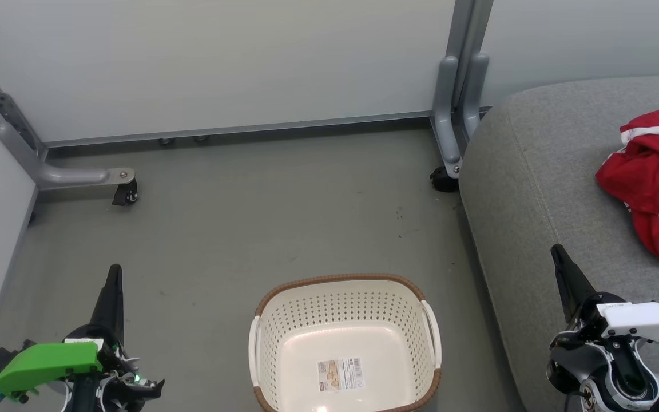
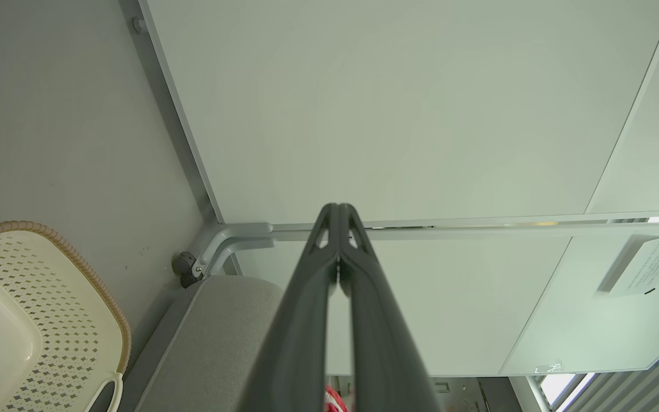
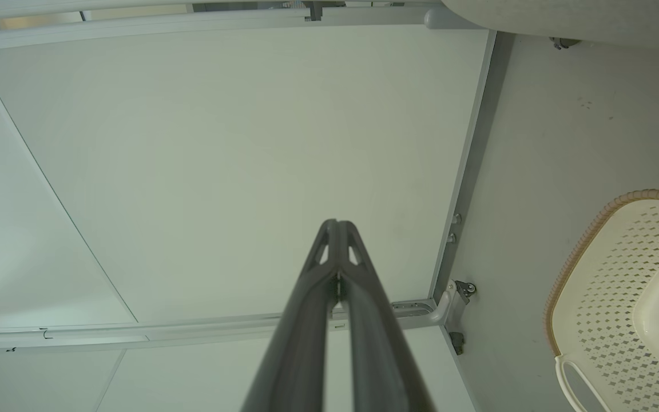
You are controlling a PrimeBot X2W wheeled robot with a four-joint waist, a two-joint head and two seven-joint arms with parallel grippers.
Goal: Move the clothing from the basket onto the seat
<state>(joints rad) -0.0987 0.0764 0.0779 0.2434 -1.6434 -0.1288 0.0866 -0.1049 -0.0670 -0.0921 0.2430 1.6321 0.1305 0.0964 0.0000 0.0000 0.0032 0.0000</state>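
Both the left gripper [image 1: 114, 270] and the right gripper [image 1: 556, 249] hang clenched on nothing, likely because the clothing [image 1: 658, 183] already lies heaped at the right edge of the seat [image 1: 535, 189], and the basket [image 1: 335, 278] on the floor [image 1: 249, 217] looks bare.

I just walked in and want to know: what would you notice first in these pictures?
The bright red clothing jumps out first, crumpled on the big grey seat at the right of the head view. Next comes the cream basket on the floor at the bottom middle, holding nothing but a sticker. The left claw and right claw point up, shut, at the lower corners.
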